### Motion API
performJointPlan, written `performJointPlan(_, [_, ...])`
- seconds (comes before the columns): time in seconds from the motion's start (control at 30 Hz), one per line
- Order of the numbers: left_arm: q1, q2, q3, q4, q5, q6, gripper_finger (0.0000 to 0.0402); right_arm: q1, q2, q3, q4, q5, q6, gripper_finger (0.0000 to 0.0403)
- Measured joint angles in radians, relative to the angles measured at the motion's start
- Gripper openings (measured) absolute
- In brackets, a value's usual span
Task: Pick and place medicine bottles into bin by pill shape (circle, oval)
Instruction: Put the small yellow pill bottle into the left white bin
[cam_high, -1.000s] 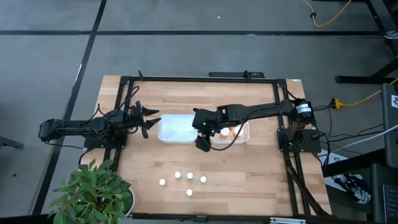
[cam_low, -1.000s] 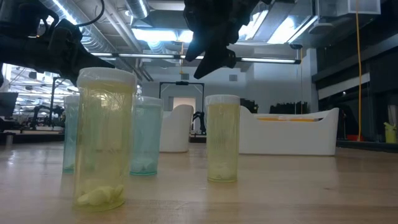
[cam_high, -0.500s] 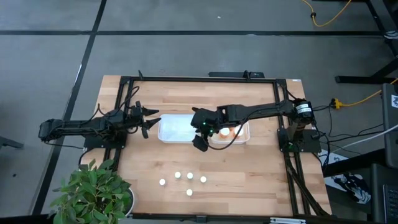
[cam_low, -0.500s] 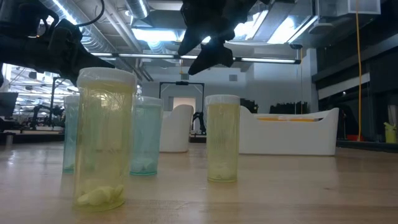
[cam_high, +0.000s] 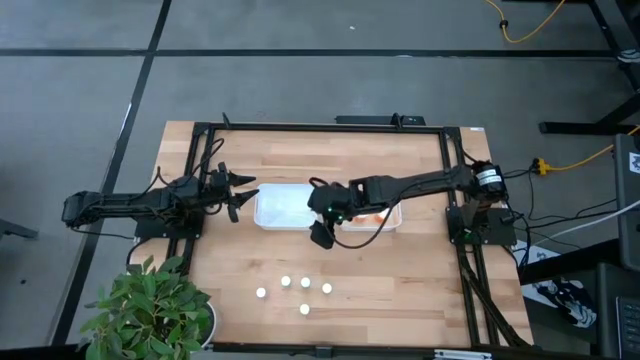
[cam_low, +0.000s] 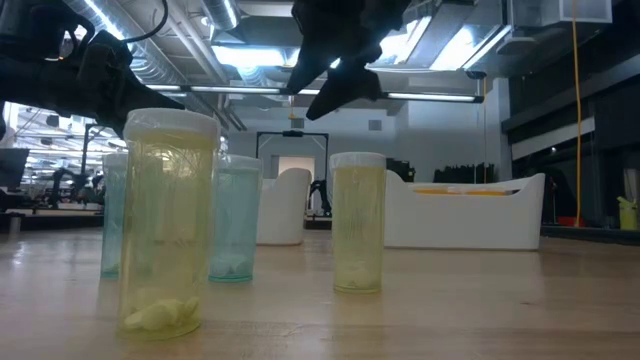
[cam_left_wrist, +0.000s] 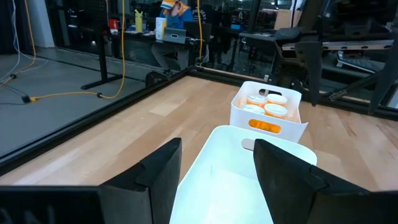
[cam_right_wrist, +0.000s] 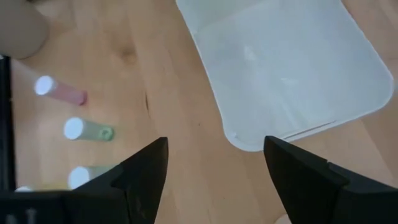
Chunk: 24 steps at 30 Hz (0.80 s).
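Five small pale bottles with white caps (cam_high: 295, 291) stand upright on the table near its near edge. They fill the foreground of the low view (cam_low: 170, 220), and four of them show in the right wrist view (cam_right_wrist: 84, 129). Orange bottles (cam_left_wrist: 266, 107) stand in the right white bin (cam_high: 388, 222). The left white bin (cam_high: 280, 207) holds nothing. My right gripper (cam_high: 321, 233) is open and empty, in the air off the left bin's near right corner. My left gripper (cam_high: 240, 194) is open and empty, at the left bin's left side.
A potted plant (cam_high: 150, 310) stands at the table's near left corner. A black frame (cam_high: 320, 127) runs along the table's edges. Bare wood lies between the bins and the standing bottles.
My right gripper has gone a little toward the table's near edge, away from the bin with the orange bottles, still open and empty. The bottles and bins have kept still.
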Motion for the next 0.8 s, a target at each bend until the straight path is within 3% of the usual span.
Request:
performJointPlan(0.3, [0.000, 0.000, 0.000, 0.000, 0.000, 0.000, 0.0194, 0.042, 0.000, 0.000, -0.005, 0.085, -0.067, 0.0266])
performJointPlan(0.5, [0.000, 0.000, 0.000, 0.000, 0.000, 0.000, 0.0194, 0.048, 0.000, 0.001, -0.015, 0.017, -0.165, 0.0266])
performJointPlan(0.8, [0.000, 0.000, 0.000, 0.000, 0.000, 0.000, 0.0194, 0.047, 0.000, 0.001, 0.153, 0.008, -0.160, 0.0266])
